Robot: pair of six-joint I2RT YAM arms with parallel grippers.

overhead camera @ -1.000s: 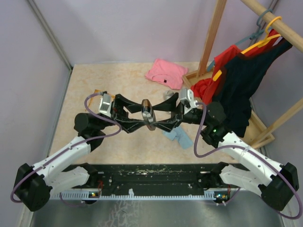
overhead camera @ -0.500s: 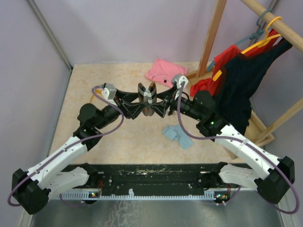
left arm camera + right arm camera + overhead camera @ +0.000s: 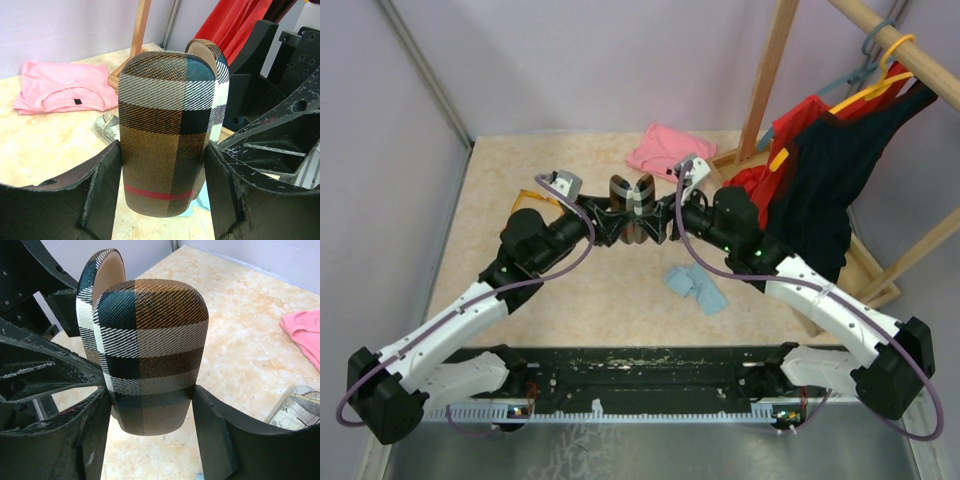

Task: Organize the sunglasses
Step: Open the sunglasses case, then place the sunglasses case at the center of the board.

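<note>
Aloft, left end effector (image 3: pixel 162 175) and right end effector (image 3: pixel 152 412) each pinch plaid case (image 3: pixel 631 200) edges.

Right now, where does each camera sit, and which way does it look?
Top external: above and behind the bases, looking down on the table; both arms show, left gripper and right gripper holding a plaid case.
Left wrist: on the left arm, facing the right arm and pink cloth; its fingers flank the case.
Right wrist: on the right arm, facing the left arm; its fingers flank the case.
Shared: both wrist views show that case, opposite sides.
</note>
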